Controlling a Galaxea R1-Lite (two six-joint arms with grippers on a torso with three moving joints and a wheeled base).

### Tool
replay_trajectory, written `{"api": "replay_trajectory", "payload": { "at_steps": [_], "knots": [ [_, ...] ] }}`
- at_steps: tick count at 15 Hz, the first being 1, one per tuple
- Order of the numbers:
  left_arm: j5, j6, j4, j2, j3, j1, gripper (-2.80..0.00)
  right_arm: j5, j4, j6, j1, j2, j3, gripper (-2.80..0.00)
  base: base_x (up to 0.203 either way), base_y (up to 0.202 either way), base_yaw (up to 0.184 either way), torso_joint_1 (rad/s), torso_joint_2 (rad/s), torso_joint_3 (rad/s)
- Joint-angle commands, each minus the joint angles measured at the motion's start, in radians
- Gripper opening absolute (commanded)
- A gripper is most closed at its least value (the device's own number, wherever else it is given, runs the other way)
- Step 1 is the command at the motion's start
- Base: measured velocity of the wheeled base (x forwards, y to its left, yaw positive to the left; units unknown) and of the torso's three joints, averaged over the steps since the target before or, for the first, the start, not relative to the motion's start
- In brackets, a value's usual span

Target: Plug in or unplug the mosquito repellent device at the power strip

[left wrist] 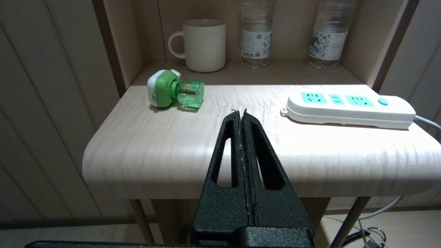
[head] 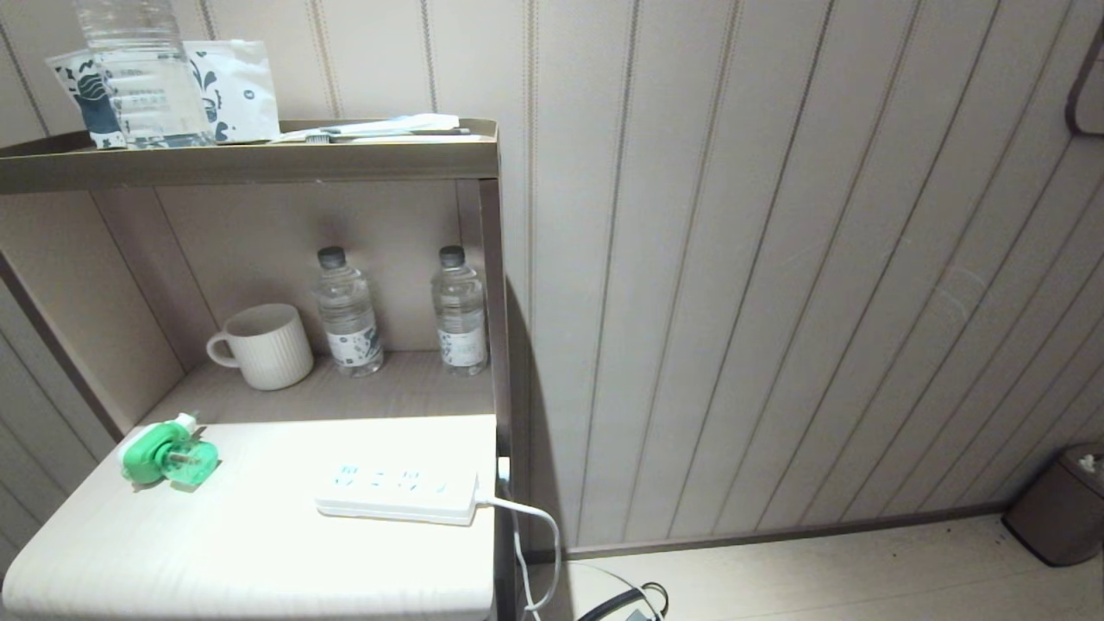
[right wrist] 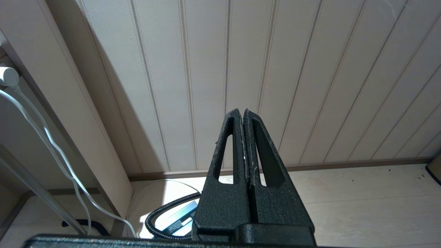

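Note:
The mosquito repellent device [head: 166,454] [left wrist: 174,89], a green bottle under a white-and-green cap, lies on its side at the back left of the pale table top, unplugged. The white power strip [head: 398,492] [left wrist: 349,107] lies flat toward the table's right edge, its sockets empty and its cord running off the right end. My left gripper [left wrist: 242,112] hangs shut in front of the table, short of its front edge, between the device and the strip, holding nothing. My right gripper [right wrist: 240,111] is shut and empty, facing the panelled wall beside the table. Neither arm shows in the head view.
A ribbed white mug [head: 261,345] and two clear water bottles [head: 348,312] [head: 459,310] stand on the shelf behind the table top. An upper shelf [head: 259,159] holds a large bottle and packets. Cables [right wrist: 51,144] hang down the table's right side; a small bin [head: 1059,504] stands far right.

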Motion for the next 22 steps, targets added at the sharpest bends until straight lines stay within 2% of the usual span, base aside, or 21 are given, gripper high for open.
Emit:
{"api": "replay_trajectory", "payload": {
  "at_steps": [1, 8, 11, 14, 15, 18, 22],
  "knots": [
    [-0.001, 0.004, -0.001, -0.001, 0.0, 0.0, -2.8, 0.0, 0.001, -0.001, 0.0, 0.001, 0.0, -2.8, 0.0, 0.0, 0.0, 0.0, 0.0, 0.0],
    [0.003, 0.015, 0.001, -0.001, 0.0, 0.002, -2.8, 0.001, -0.001, -0.011, -0.001, 0.0, 0.0, -2.8, 0.0, 0.0, 0.0, 0.0, 0.0, 0.0],
    [-0.01, 0.098, 0.005, 0.0, 0.0, 0.002, -2.8, 0.001, -0.001, -0.011, 0.0, 0.0, 0.0, -2.8, 0.0, 0.0, 0.0, 0.0, 0.0, 0.0],
    [-0.004, 0.104, 0.016, 0.011, -0.02, 0.002, -2.8, 0.001, -0.001, -0.011, -0.001, 0.0, 0.0, -2.8, 0.0, 0.0, 0.0, 0.0, 0.0, 0.0],
    [-0.001, 0.1, 0.029, 0.028, -0.074, 0.002, -2.8, 0.001, -0.001, -0.011, -0.001, 0.0, 0.0, -2.8, 0.0, 0.0, 0.0, 0.0, 0.0, 0.0],
    [0.006, 0.092, 0.141, 0.154, -0.374, 0.002, -2.8, 0.001, -0.001, -0.011, -0.001, 0.0, 0.0, -2.8, 0.0, 0.0, 0.0, 0.0, 0.0, 0.0],
    [0.01, 0.085, 0.358, 0.508, -0.671, 0.003, -2.8, 0.001, -0.001, -0.011, -0.001, 0.0, 0.0, -2.8, 0.0, 0.0, 0.0, 0.0, 0.0, 0.0]
  ]
}}
